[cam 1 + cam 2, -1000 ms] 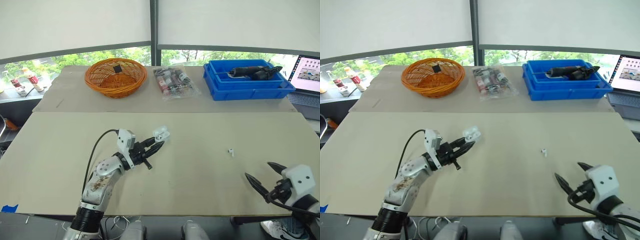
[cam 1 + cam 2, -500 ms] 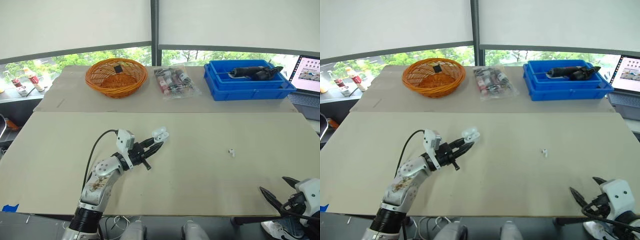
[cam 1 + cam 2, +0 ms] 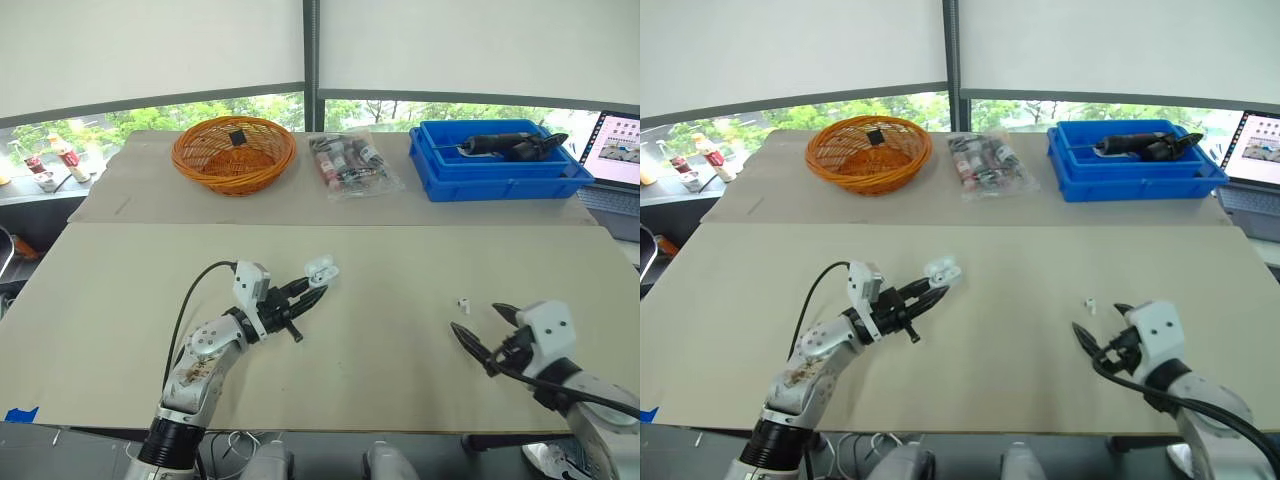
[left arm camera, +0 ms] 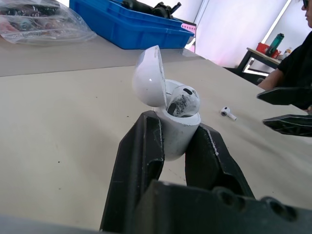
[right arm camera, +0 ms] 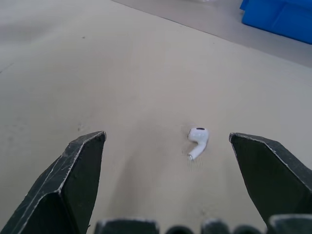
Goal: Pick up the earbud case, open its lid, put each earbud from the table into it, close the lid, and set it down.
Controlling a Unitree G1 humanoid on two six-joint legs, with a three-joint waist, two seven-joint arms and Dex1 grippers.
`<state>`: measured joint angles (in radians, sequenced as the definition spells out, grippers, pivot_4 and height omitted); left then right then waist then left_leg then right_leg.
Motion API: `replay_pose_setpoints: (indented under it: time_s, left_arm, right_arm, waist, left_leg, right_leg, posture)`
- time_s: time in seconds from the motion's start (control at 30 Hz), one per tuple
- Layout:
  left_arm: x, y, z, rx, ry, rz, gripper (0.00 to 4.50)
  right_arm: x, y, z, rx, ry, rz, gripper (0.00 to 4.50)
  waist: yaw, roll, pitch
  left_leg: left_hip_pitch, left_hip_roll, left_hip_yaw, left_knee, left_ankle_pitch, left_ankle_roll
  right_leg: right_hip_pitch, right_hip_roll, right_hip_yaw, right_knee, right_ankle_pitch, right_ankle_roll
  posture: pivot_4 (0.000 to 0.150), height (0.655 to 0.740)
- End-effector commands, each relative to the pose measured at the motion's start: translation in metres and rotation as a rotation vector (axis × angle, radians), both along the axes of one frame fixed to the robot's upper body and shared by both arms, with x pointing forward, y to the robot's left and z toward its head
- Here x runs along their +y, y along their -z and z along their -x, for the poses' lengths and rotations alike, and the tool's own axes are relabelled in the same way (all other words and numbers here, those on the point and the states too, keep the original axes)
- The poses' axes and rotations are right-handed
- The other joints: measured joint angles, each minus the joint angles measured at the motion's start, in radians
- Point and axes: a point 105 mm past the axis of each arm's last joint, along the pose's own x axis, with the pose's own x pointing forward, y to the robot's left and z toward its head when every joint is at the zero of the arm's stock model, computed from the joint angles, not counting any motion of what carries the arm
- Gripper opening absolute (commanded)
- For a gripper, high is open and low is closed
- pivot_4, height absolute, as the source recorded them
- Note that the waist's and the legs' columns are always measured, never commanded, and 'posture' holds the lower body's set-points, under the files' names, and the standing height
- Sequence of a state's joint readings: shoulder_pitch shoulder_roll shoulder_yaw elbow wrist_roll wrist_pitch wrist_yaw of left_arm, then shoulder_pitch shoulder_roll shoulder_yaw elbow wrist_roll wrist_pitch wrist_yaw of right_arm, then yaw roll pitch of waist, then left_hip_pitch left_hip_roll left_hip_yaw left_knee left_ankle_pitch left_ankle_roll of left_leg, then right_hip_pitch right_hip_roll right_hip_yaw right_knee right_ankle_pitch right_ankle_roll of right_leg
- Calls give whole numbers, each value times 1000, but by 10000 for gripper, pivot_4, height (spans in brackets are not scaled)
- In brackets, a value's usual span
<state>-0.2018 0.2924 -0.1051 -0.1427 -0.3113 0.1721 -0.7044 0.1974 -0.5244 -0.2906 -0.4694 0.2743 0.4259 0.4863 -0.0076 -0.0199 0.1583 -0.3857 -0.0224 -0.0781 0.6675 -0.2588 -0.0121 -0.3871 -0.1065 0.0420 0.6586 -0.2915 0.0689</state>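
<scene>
Robot's left hand clamping open case, seated earbud showing inside, right hand hovering spread apart near loose earbud lying on tabletop

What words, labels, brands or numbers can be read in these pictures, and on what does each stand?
None can be read.
Laptop screen: pink page, print too small.
Bag of packets: labels too blurred.
Pink sticker on the blue bin: too small.
Earbud case: no marking visible.

Glossy plastic earbud case (matt table)
</scene>
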Motion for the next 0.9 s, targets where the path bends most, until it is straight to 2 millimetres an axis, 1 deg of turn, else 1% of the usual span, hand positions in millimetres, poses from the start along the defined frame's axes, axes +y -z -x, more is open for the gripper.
replay_pose_setpoints:
  time_s: [0.03,0.23,0.37,0.43,0.53,0.63,0.67,0.7,0.73,0.83,0.87,0.9]
  left_arm:
    - [-2,-14,4,-68,3,9,6136]
    - [-2,-12,7,-64,4,4,6136]
    - [-3,-12,6,-63,7,1,6136]
    - [-4,-12,7,-64,10,-1,6136]
    - [-4,-13,7,-65,12,-2,6136]
    - [-3,-12,7,-64,10,-6,6136]
    - [-3,-12,7,-63,9,-7,6136]
    - [-2,-12,7,-62,8,-7,6136]
    - [-2,-11,7,-62,8,-8,6136]
    - [-2,-11,8,-60,6,-8,6136]
    - [-2,-11,8,-59,6,-8,6136]
    - [-2,-11,9,-58,6,-8,6136]
  right_arm:
    - [-6,3,-11,-20,86,-8,45000]
    - [-11,18,-30,5,147,-20,45000]
    - [-8,26,-41,14,162,-48,45000]
    - [-11,29,-46,19,200,-51,45000]
    - [-15,37,-48,55,248,-71,45000]
    - [-19,44,-44,105,294,-98,45000]
    - [-21,46,-42,119,307,-112,40946]
    - [-21,48,-41,129,315,-120,39336]
    - [-21,49,-39,140,324,-132,36480]
    - [-17,51,-36,170,316,-155,25741]
    - [-14,51,-35,178,308,-157,23021]
    - [-13,52,-34,187,307,-164,18625]
  waist:
    - [0,0,0]
    - [-4,0,0]
    - [-5,0,0]
    - [-6,0,0]
    - [-6,0,0]
    - [-4,1,0]
    - [-4,1,-1]
    - [-4,1,-1]
    - [-3,1,-1]
    - [0,1,-1]
    - [1,1,-1]
    - [2,1,-1]
  left_leg:
    - [0,0,0,0,0,0]
    - [0,0,0,0,0,0]
    - [0,0,1,0,0,0]
    - [1,0,1,0,0,0]
    - [1,0,1,0,0,0]
    - [1,0,1,0,0,0]
    - [1,0,0,0,0,0]
    - [2,0,0,0,0,0]
    - [2,0,0,0,0,0]
    - [2,0,0,0,0,0]
    - [2,0,0,0,0,0]
    - [2,0,0,0,0,0]
  right_leg:
    - [0,0,0,0,0,0]
    - [-1,0,0,1,0,0]
    - [-1,0,1,1,0,0]
    - [0,0,0,2,0,0]
    - [-1,0,1,2,0,0]
    - [0,0,1,2,0,0]
    - [0,0,1,2,0,0]
    - [0,0,1,2,0,0]
    - [0,0,0,2,0,0]
    - [0,0,0,2,0,0]
    - [0,0,0,2,0,0]
    - [0,0,0,2,0,0]
  posture:
    - [1500,7400]
    - [1500,7400]
    - [1500,7400]
    - [1500,7400]
    - [1500,7400]
    - [1500,7400]
    - [1500,7400]
    - [1500,7400]
    - [1500,7400]
    - [1500,7400]
    - [1500,7400]
    - [1500,7400]
